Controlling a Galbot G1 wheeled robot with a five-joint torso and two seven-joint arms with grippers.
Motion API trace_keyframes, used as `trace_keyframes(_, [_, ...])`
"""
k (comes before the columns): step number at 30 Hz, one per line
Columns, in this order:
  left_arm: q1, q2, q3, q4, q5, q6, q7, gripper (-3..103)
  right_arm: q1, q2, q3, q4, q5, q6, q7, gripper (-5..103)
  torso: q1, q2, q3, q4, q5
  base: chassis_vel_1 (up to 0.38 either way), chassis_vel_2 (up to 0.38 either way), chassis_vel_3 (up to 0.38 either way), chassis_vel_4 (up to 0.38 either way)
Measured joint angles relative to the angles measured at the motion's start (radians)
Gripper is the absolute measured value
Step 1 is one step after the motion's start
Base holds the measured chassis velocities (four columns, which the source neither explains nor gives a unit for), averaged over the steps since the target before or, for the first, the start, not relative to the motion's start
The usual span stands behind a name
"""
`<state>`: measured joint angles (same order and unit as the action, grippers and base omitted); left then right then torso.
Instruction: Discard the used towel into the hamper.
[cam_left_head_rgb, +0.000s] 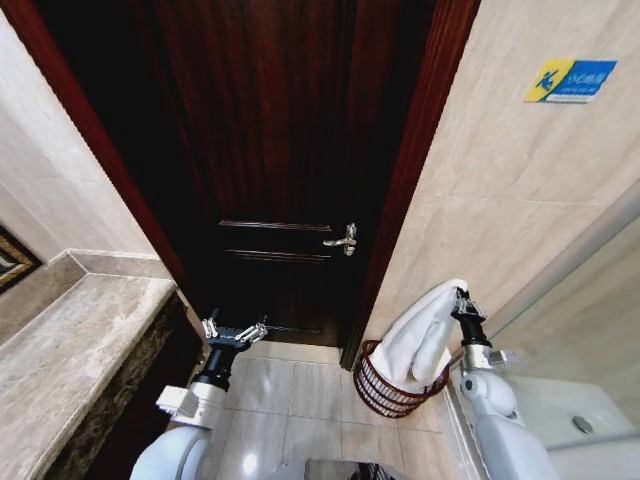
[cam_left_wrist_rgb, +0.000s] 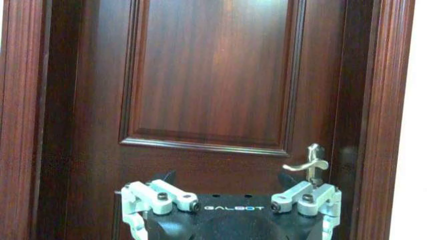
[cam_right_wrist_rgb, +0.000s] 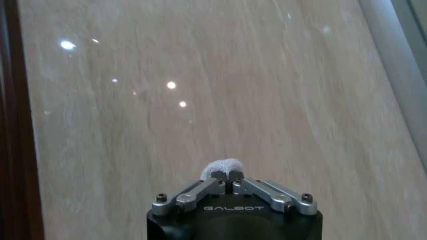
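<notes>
The right end effector (cam_left_head_rgb: 462, 296) is clamped on the top of the white towel (cam_left_head_rgb: 425, 335), its fingers pressed together with a tuft of cloth showing between them in the right wrist view (cam_right_wrist_rgb: 223, 167). The towel hangs down from that grip and its lower end lies inside the hamper (cam_left_head_rgb: 385, 393). The hamper stands on the tiled floor (cam_left_head_rgb: 300, 395) in the corner where the dark wooden door (cam_left_head_rgb: 280, 180) frame meets the beige marble wall (cam_left_head_rgb: 510, 190), close against both, so there is little room behind or to its right; the open floor lies to its left, in front of the door. The left end effector (cam_left_head_rgb: 234, 333) is held well above that open floor, facing the door, with its fingers (cam_left_wrist_rgb: 160, 194) spread wide apart and nothing between them. The door's silver lever handle (cam_left_head_rgb: 343, 239) juts out above the hamper's side of the doorway. To the robot's left a stone worktop (cam_left_head_rgb: 70, 350) edge runs along the wall, narrowing the floor on that side. A blue and yellow sign (cam_left_head_rgb: 570, 80) is fixed high on the right wall.
</notes>
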<state>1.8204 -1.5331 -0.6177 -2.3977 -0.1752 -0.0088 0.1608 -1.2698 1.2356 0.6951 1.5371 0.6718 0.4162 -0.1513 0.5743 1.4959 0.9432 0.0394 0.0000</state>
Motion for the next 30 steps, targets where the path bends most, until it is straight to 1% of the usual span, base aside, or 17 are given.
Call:
trace_keyframes(2, [0.000,0.000,0.000,0.000,0.000,0.000,0.000,99,-0.011,0.028,-0.021,0.024,-0.018,-0.008,0.002,1,0.000,0.000,0.000,0.0001,0.0000,0.000,0.000,0.000,0.000])
trace_keyframes(3, [0.000,0.000,0.000,0.000,0.000,0.000,0.000,99,-0.018,0.047,-0.032,0.036,-0.030,-0.010,0.002,1,0.000,0.000,0.000,0.0002,-0.0006,0.000,0.000,0.000,0.000])
trace_keyframes(4, [0.000,0.000,0.000,0.000,0.000,0.000,0.000,99,-0.018,0.047,-0.032,0.036,-0.030,-0.010,0.002,1,0.000,0.000,0.000,0.0002,-0.0006,0.000,0.000,0.000,0.000])
trace_keyframes(5, [0.000,0.000,0.000,0.000,0.000,0.000,0.000,99,-0.024,0.066,-0.043,0.042,-0.041,-0.014,0.002,1,0.000,0.000,0.000,0.0002,0.0000,0.000,0.000,0.000,0.000])
trace_keyframes(8, [0.000,0.000,0.000,0.000,0.000,0.000,0.000,99,-0.022,0.081,-0.048,0.025,-0.056,-0.009,0.002,1,0.000,0.000,0.000,0.0003,-0.0001,0.000,0.000,0.000,0.000])
trace_keyframes(11, [0.000,0.000,0.000,0.000,0.000,0.000,0.000,99,-0.010,0.081,-0.040,-0.004,-0.055,-0.003,0.005,1,0.000,0.000,0.000,0.0002,0.0001,0.000,0.000,0.000,0.000])
trace_keyframes(14, [0.000,0.000,0.000,0.000,0.000,0.000,0.000,99,0.020,0.061,-0.018,-0.071,-0.030,0.019,0.036,1,0.000,0.000,0.000,0.0003,-0.0006,0.000,0.000,0.000,0.000])
trace_keyframes(19, [0.000,0.000,0.000,0.000,0.000,0.000,0.000,99,0.027,0.042,-0.013,-0.135,-0.019,0.044,0.034,1,0.000,0.000,0.000,0.0000,0.0001,0.000,0.000,0.000,0.000])
trace_keyframes(24, [0.000,0.000,0.000,0.000,0.000,0.000,0.000,99,0.035,0.038,-0.017,-0.196,-0.018,0.074,0.021,1,0.000,0.000,0.000,0.0000,-0.0002,0.000,0.000,0.000,0.000])
trace_keyframes(26, [0.000,0.000,0.000,0.000,0.000,0.000,0.000,99,0.053,0.042,-0.023,-0.250,-0.032,0.088,-0.002,1,0.000,0.000,0.000,0.0001,-0.0001,0.000,0.000,0.000,0.000])
trace_keyframes(27, [0.000,0.000,0.000,0.000,0.000,0.000,0.000,99,0.072,0.044,-0.028,-0.299,-0.048,0.108,-0.017,1,0.000,0.000,0.000,0.0002,-0.0006,0.000,0.000,0.000,0.000])
trace_keyframes(28, [0.000,0.000,0.000,0.000,0.000,0.000,0.000,99,0.072,0.044,-0.028,-0.299,-0.048,0.108,-0.017,1,0.000,0.000,0.000,0.0002,-0.0006,0.000,0.000,0.000,0.000])
trace_keyframes(30, [0.000,0.000,0.000,0.000,0.000,0.000,0.000,99,0.108,0.048,-0.038,-0.398,-0.071,0.135,-0.043,1,0.000,0.000,0.000,0.0004,0.0005,0.000,0.000,0.000,0.000])
